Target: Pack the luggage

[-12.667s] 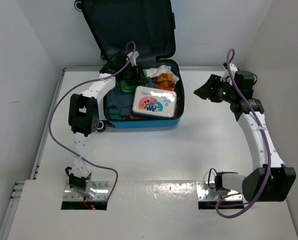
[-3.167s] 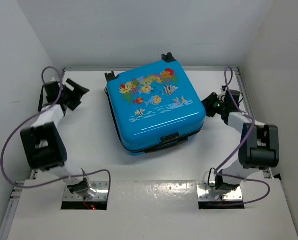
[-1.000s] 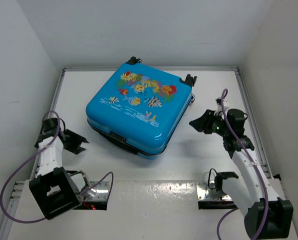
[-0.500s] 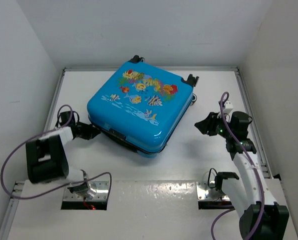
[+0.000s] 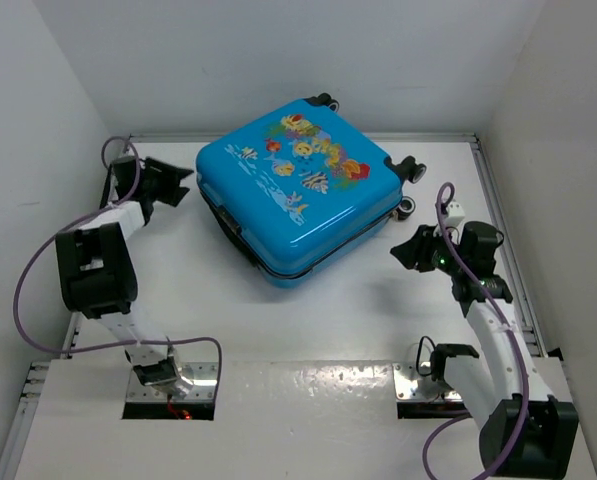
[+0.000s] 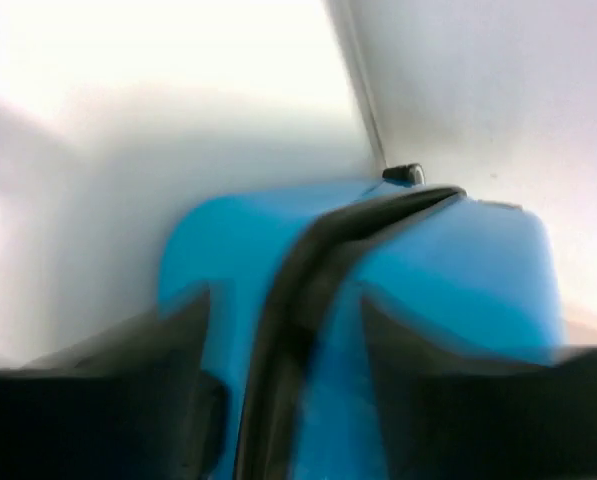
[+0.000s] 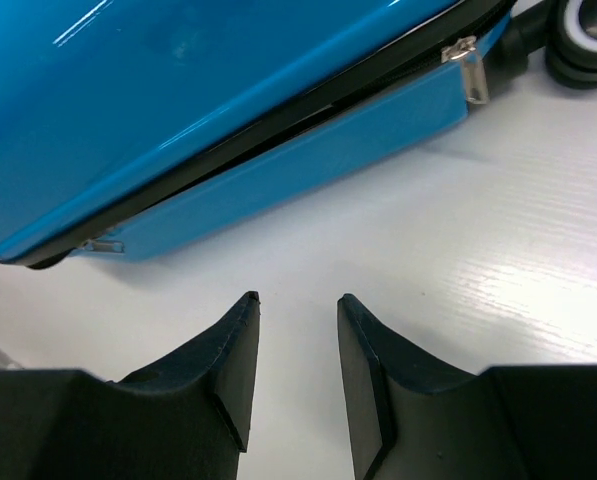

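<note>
White walls (image 5: 278, 60) close in a white counter (image 5: 328, 330). The luggage (image 5: 298, 195) lies flat and shut on the counter's far middle, fish print up, turned cornerwise with one corner pointing at the arms. Two of its wheels (image 5: 412, 171) stick out on the right. Half a second ago it sat a little nearer and more to the left, its wheels facing the back wall, so it has swung round since. Some twelve seconds ago it stood open with clothes inside.

The left fingers (image 5: 170, 174) are just beside the luggage's far-left corner. Half a second ago they were at its near-left side. The left wrist view is blurred. It shows the blue shell (image 6: 448, 300) and its black zipper band (image 6: 298, 290) filling the space ahead of the spread fingers (image 6: 88, 390), which look released and grip nothing.

The right fingers (image 5: 406, 248) hover over the counter off the luggage's right corner, lower than they were earlier. From the right wrist, they (image 7: 228, 360) stand slightly parted and empty, short of the blue shell (image 7: 178, 100), a zipper pull (image 7: 468, 65) and a wheel (image 7: 588, 30).
</note>
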Motion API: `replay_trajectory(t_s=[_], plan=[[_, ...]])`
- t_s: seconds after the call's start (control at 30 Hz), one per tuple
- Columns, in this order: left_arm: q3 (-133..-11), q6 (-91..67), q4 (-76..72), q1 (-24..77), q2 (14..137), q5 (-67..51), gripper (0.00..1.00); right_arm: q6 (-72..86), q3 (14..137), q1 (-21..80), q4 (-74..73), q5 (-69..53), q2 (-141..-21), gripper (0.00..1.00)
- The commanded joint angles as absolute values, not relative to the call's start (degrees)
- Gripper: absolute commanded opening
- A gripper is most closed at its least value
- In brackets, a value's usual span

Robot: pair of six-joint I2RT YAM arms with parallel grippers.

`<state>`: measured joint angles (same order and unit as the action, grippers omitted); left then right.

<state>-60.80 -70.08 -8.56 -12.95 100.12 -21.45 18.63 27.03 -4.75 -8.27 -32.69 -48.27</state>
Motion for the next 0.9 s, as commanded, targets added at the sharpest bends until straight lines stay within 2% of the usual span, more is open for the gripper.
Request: replay_trajectory(t_s=[0.0, 0.1, 0.23, 0.4, 0.43, 0.57, 0.7, 0.77, 0.87], plan=[[-63.4, -60.8, -6.8, -15.4, 94.5, -21.9, 0.72, 15.2, 28.0, -5.1, -7.2, -29.5, -47.0, 0.37], [-60.0, -51.6, 2.5, -17.7, 88.2, -21.9, 1.0, 14.5, 26.8, -5.4, -5.6, -25.0, -45.6, 0.37], [-49.6, -44.6, 9.3, -17.8, 79.3, -24.7, 1.0, 13.6, 26.9, -6.7, -3.6, -22.2, -45.9, 0.37], [-37.7, -48.9, 9.4, -12.4, 68.0, -22.0, 1.0, 14.2, 29.4, -9.4, -2.0, -24.1, -50.7, 0.37], [-36.5, -50.3, 8.9, -10.0, 67.2, -21.2, 0.98, 14.7, 30.3, -9.7, -1.9, -24.2, -51.2, 0.37], [-36.5, -51.5, 8.4, -5.7, 67.3, -18.3, 0.81, 15.3, 31.0, -10.7, -1.4, -25.1, -54.0, 0.37], [-40.1, -52.0, 7.8, -3.6, 71.7, -17.2, 0.75, 15.9, 30.7, -11.2, -1.0, -25.8, -54.3, 0.37], [-41.2, -52.7, 7.8, -1.8, 74.7, -16.5, 0.68, 15.7, 30.6, -11.2, -1.1, -26.0, -54.2, 0.37], [-43.4, -53.3, 6.2, 0.3, 79.1, -15.8, 0.67, 15.4, 31.0, -11.2, -1.4, -26.2, -54.2, 0.37]])
